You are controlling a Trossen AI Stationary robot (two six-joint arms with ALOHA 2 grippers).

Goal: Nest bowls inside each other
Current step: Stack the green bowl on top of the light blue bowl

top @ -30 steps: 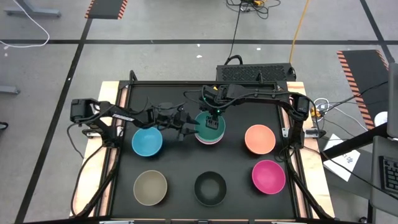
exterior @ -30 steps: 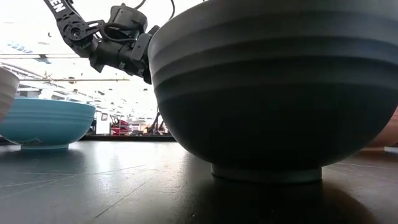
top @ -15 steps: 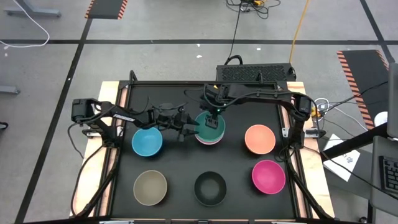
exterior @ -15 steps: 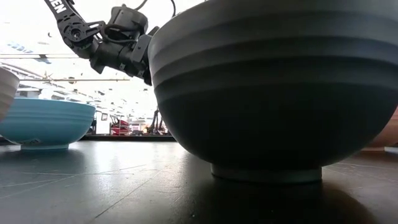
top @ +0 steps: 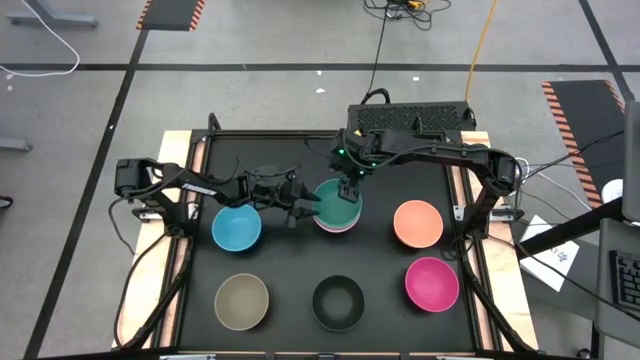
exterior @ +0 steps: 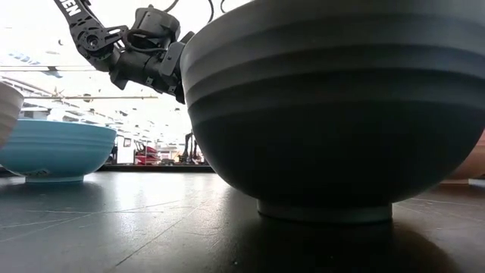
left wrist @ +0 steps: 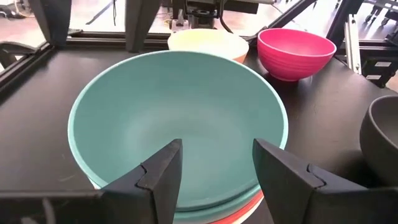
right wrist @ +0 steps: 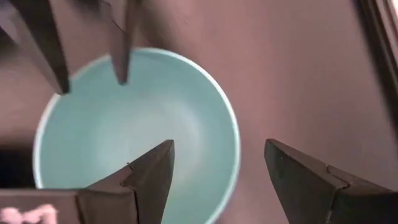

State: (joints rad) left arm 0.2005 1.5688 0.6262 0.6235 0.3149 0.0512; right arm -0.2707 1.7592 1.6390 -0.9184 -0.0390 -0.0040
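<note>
Along the front edge of the black tabletop three bowls are sitting in a row: the tan bowl toward the front left corner, the black bowl at the middle, filling most of the low view, and the magenta bowl toward the front right corner. Behind them, the blue bowl is resting near the left edge and the orange bowl near the right edge.

Between those two, around the tabletop's middle, the turquoise bowl is sitting on top of a stack, with a red-pink rim and a white rim peeking out beneath it. The left gripper is reaching in from the left edge, its fingers parted on either side of the turquoise bowl's near rim; whether they are touching it I cannot tell. The right gripper is hanging over the stack's far side, fingers spread wide and holding nothing.
</note>
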